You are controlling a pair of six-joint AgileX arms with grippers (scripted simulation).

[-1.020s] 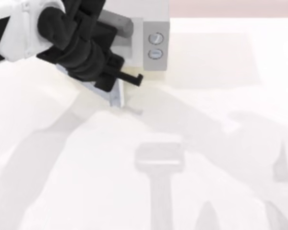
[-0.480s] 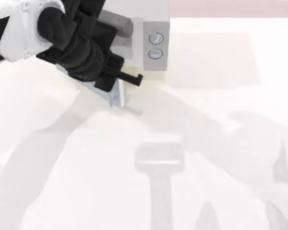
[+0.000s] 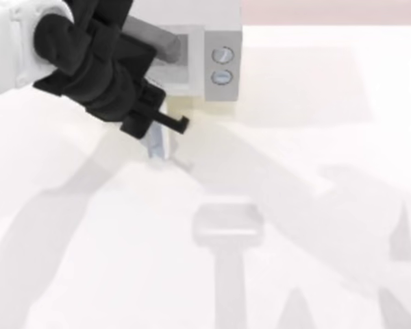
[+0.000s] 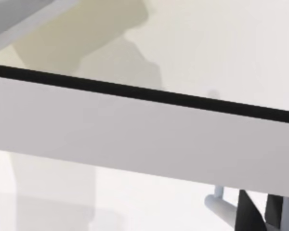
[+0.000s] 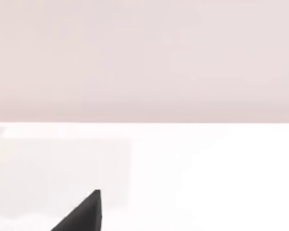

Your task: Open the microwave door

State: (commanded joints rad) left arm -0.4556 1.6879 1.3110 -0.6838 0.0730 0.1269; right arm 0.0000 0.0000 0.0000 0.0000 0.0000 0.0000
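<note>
The light-grey microwave point(image 3: 219, 27) stands at the table's far edge, left of centre, its two round knobs point(image 3: 222, 66) facing forward. Its door point(image 3: 156, 142) is swung out to the left, leaving the cavity point(image 3: 181, 65) exposed; only a sliver of the panel shows under my arm. My left gripper point(image 3: 166, 125) is at the door's free edge. The left wrist view shows the door's edge point(image 4: 144, 139) as a wide grey band, and my dark fingers point(image 4: 245, 216) close on the slim handle point(image 4: 219, 209). Only one dark fingertip point(image 5: 86, 214) of my right gripper shows, in its own wrist view.
Pale table surface point(image 3: 294, 205) stretches in front of and to the right of the microwave, crossed by arm shadows. My left arm's white and black links point(image 3: 68, 55) hang over the table's far left. A pink wall point(image 5: 144, 57) lies behind the table.
My left gripper has moved left and slightly toward the front, pulling the door wider open. Less of the door panel now shows beneath the arm.
</note>
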